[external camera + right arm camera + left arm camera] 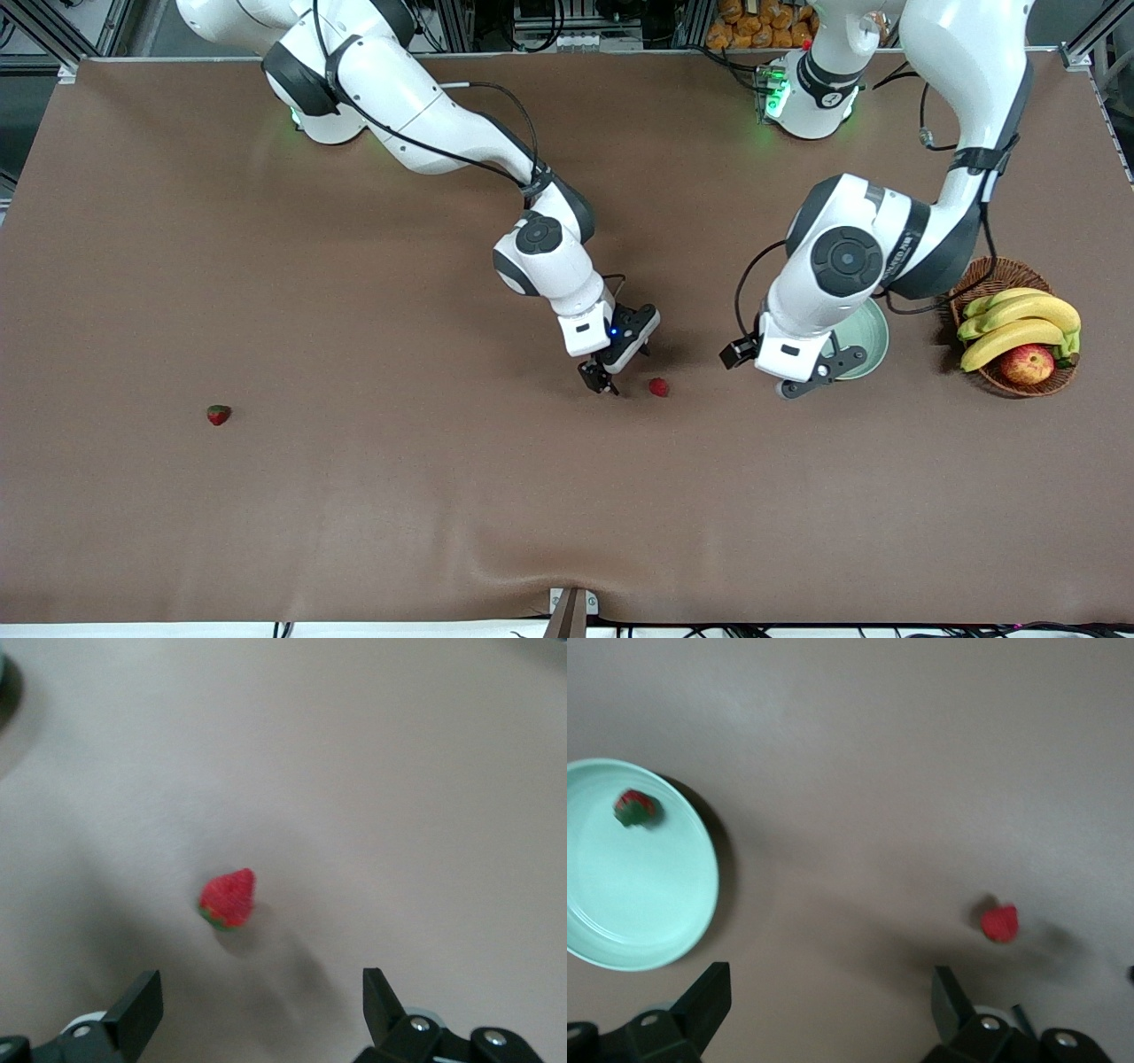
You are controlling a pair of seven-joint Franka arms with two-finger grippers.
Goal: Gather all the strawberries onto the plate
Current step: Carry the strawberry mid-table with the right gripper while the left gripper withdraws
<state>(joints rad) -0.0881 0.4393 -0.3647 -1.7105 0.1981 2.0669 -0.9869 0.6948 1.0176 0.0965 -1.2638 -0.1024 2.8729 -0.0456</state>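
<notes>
One strawberry (657,386) (229,899) (1000,923) lies on the brown table, just clear of my right gripper (620,368) (263,1010). That gripper hangs low and open, with nothing between its fingers. A second strawberry (636,808) rests in the pale mint-green plate (673,921) (877,341); in the front view my left arm covers it and much of the plate. My left gripper (824,372) (830,1001) is open and empty high above the table, between the plate and the strawberry near my right gripper. A third strawberry (218,414) lies alone toward the right arm's end of the table.
A brown wicker basket (1001,270) with bananas (1019,315) and a red-yellow apple (1028,363) stands beside the plate at the left arm's end. The brown table cover has a wrinkle at its front edge.
</notes>
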